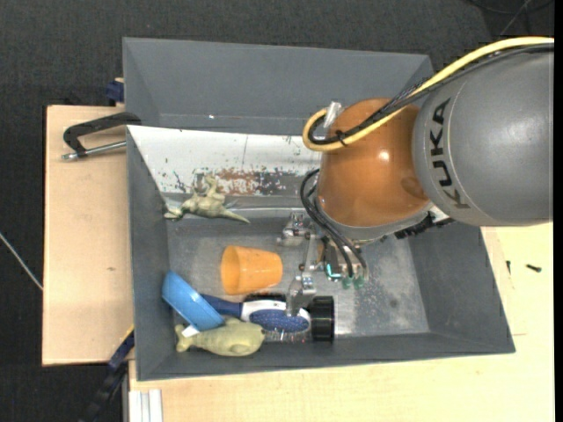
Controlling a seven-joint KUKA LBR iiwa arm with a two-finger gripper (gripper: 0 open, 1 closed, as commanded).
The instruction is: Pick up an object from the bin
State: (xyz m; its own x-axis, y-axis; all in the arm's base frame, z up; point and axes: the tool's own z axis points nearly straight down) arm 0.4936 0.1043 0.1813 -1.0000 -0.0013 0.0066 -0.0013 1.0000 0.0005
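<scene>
My gripper (pixel 299 258) hangs below the orange wrist cover in the middle of the bin. Its two metal fingertips (pixel 303 286) stand apart, open, with nothing between them. An orange cup (pixel 251 269) lies on its side just left of the fingers, its wide mouth facing away from them. Close below the lower fingertip lie a blue-and-white oval thing (pixel 277 316) and a small black cylinder (pixel 322 316).
A blue scoop (pixel 189 301) and a yellowish toy fish (pixel 224 339) lie in the front left corner. A tan toy dinosaur (pixel 207 205) rests against the back wall at the left. The arm covers the bin's right part.
</scene>
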